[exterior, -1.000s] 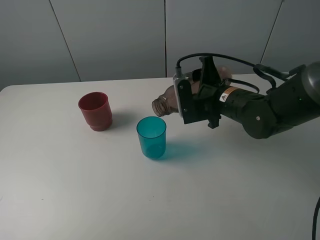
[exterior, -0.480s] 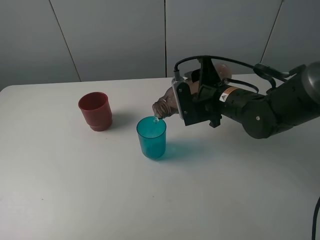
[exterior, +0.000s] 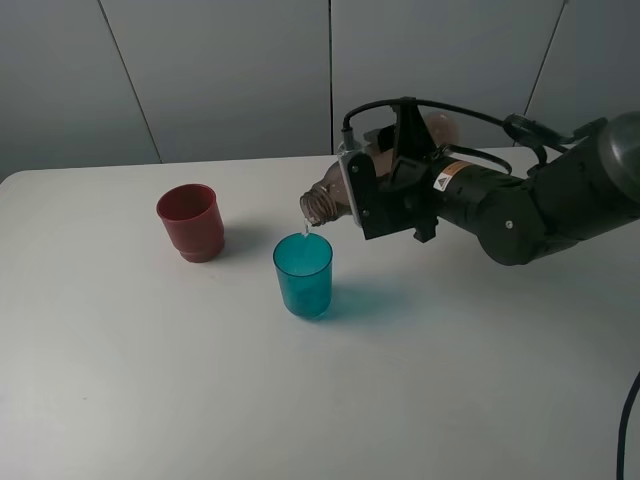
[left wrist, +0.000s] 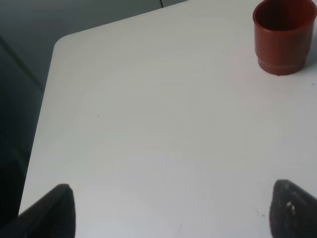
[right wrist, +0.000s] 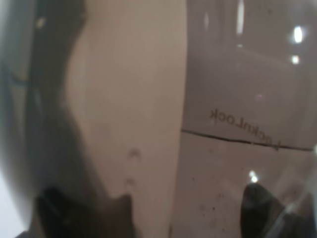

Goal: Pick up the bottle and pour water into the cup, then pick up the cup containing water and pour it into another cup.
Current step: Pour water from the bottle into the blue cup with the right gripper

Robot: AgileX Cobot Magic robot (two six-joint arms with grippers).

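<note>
I see the right gripper [exterior: 372, 198] clamped on the tall slim smoky grey-brown translucent plastic bottle [exterior: 325, 203], just right of centre in the high view; the bottle lies tipped almost level, neck toward frame left, held clear of the white table [exterior: 150, 380]; its open mouth hangs just above the rim of the teal-blue translucent plastic tumbler [exterior: 303, 273], which stands upright at frame centre; a faint thread of water [exterior: 306, 231] shows between mouth and rim; I cannot tell the water level in the tumbler.

The dark red opaque squat plastic cup [exterior: 190, 222] stands upright at centre left, near the tumbler but not touching it; it also shows in the left wrist view [left wrist: 283, 35].

The right wrist view is filled by the bottle's smoky wall [right wrist: 237, 99], with lettering on it.

The left gripper [left wrist: 173, 215] has its jaws wide apart over bare table; its dark fingertips [left wrist: 57, 210] hold nothing.
</note>
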